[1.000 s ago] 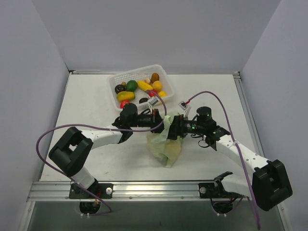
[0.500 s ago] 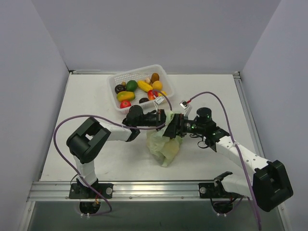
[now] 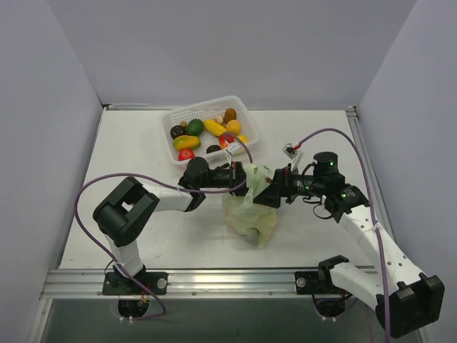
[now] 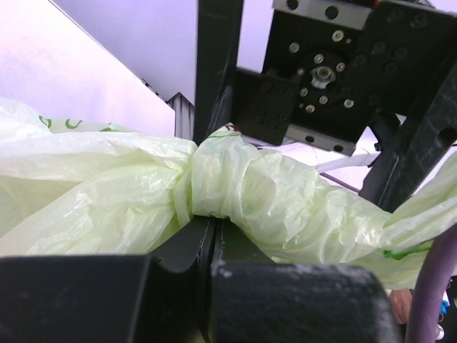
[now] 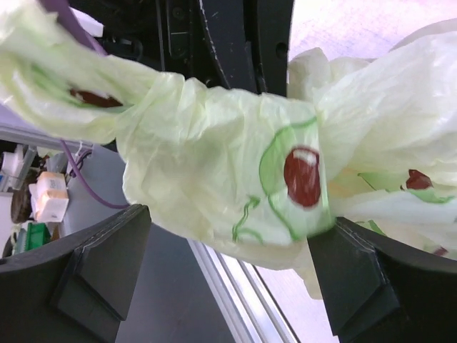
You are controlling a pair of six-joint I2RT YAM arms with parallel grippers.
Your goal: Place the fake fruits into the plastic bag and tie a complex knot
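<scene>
The pale-green plastic bag [image 3: 250, 218] lies crumpled in the middle of the table, its top twisted into a rope between both grippers. My left gripper [image 3: 241, 176] is shut on the twisted plastic [image 4: 235, 179] just above its fingertips [image 4: 193, 239]. My right gripper [image 3: 267, 191] is open, and the bag's twisted neck with an avocado print [image 5: 303, 175] lies between its spread fingers [image 5: 107, 264]. Several fake fruits [image 3: 207, 132], yellow, green, red, brown and dark, lie in the white basket. What is inside the bag is hidden.
The white perforated basket [image 3: 239, 107] stands at the back centre, just behind the left gripper. Purple cables loop from both arms over the table. An aluminium rail [image 3: 214, 282] runs along the near edge. Walls close in the left, right and back sides.
My right arm has drawn back to the right, and the bag has shifted slightly right. My left gripper has moved a little right and stays at the bag's twisted top.
</scene>
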